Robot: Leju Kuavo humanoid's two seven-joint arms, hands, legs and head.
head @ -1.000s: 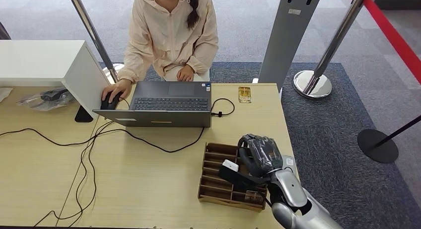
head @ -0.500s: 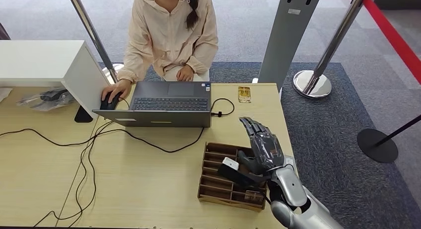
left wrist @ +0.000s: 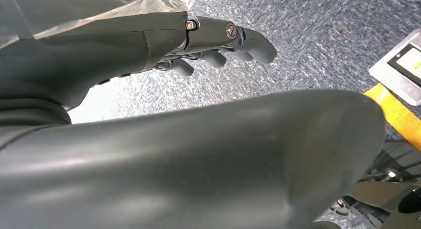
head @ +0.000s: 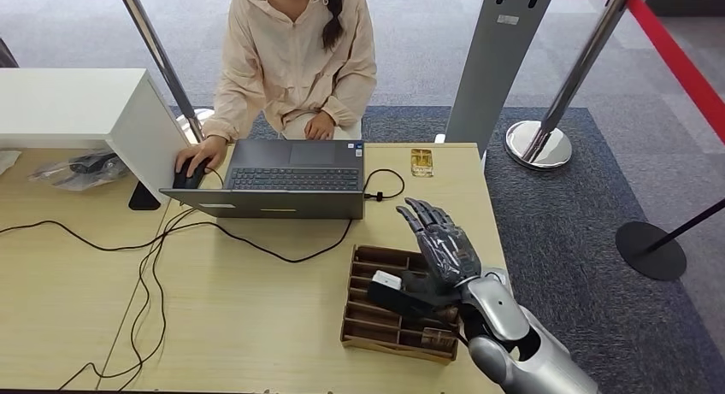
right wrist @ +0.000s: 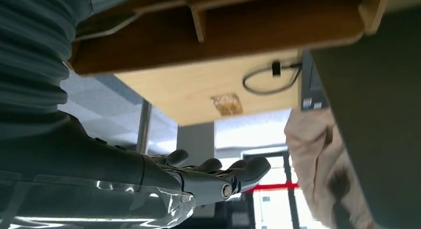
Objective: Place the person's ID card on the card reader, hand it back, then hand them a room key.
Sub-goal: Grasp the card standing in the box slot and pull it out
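Hovering open, right hand point(head: 445, 255); ID card point(head: 421, 162) well beyond fingertips point(head: 407, 209).

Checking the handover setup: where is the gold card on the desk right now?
In the head view the gold card lies at the desk's far edge, right of the laptop, beyond the robot hand.

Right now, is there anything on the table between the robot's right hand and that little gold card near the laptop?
No. In the head view, only bare table lies between the right hand and the gold card. The looped black cable sits just off to the side.
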